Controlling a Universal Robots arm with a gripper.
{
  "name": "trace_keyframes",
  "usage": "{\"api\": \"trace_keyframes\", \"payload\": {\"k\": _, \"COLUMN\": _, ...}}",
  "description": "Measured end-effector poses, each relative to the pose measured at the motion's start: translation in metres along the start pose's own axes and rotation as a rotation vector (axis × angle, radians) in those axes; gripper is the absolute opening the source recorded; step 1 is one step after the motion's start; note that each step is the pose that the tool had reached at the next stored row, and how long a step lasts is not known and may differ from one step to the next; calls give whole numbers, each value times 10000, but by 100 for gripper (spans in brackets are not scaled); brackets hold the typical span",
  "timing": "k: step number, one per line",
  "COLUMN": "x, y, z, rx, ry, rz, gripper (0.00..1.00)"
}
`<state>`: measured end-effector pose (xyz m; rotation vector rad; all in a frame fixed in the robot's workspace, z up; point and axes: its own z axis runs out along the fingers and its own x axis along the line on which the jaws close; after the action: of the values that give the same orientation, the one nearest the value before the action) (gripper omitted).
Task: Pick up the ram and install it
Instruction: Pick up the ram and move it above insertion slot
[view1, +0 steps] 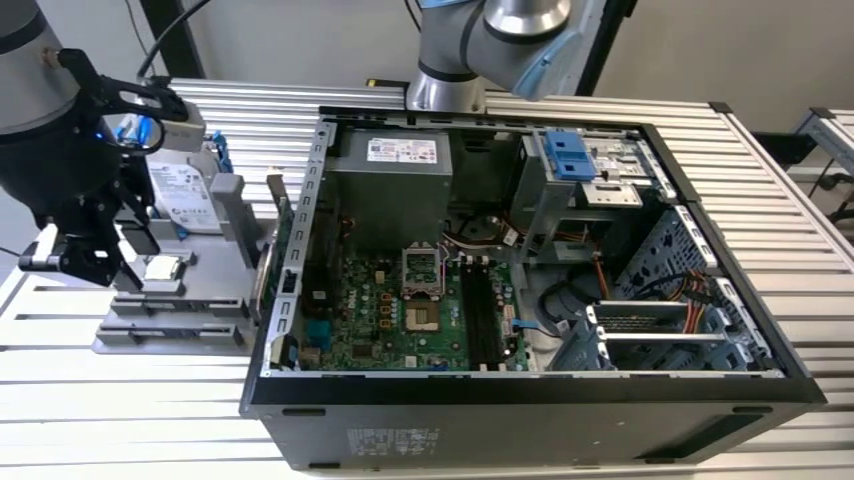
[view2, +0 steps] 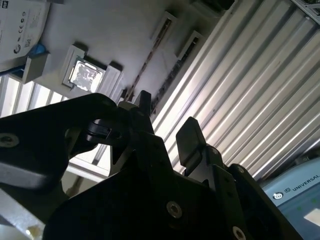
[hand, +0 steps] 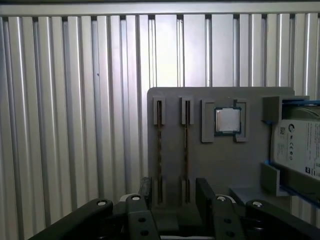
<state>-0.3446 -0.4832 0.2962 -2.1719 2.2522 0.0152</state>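
Two ram sticks stand on edge in the slots of a grey holder (hand: 220, 170). They show as thin brownish lines, the ram (hand: 159, 145) beside a second stick (hand: 186, 145), and the ram (view2: 148, 62) also appears edge-on in the second wrist view. My gripper (hand: 175, 192) hovers above the near ends of these slots, open, with nothing between its black fingers (hand: 205, 192). The gripper (view2: 165, 122) stands apart from the holder. In the exterior view the gripper (view1: 83, 268) hangs over the holder at that view's left, beside the open computer case (view1: 287, 300).
On the same holder sit a small square silver processor (hand: 227, 120) and a hard drive (hand: 300, 150) in a blue frame. Inside the case, the green motherboard (view1: 374, 320) has long black memory slots (view1: 481, 315). A ribbed metal tabletop (hand: 75, 125) surrounds everything.
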Motion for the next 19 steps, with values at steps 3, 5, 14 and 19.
{"api": "trace_keyframes", "payload": {"k": 3, "x": 1, "y": 2, "z": 33, "rx": -4, "ry": 3, "rz": 4, "gripper": 100}}
{"api": "trace_keyframes", "payload": {"k": 5, "x": 3, "y": 3, "z": 60, "rx": -5, "ry": 3, "rz": 5, "gripper": 100}}
{"api": "trace_keyframes", "payload": {"k": 14, "x": 25, "y": 9, "z": 170, "rx": -5, "ry": 2, "rz": 5, "gripper": 100}}
{"api": "trace_keyframes", "payload": {"k": 19, "x": 30, "y": 12, "z": 208, "rx": -7, "ry": 3, "rz": 4, "gripper": 100}}
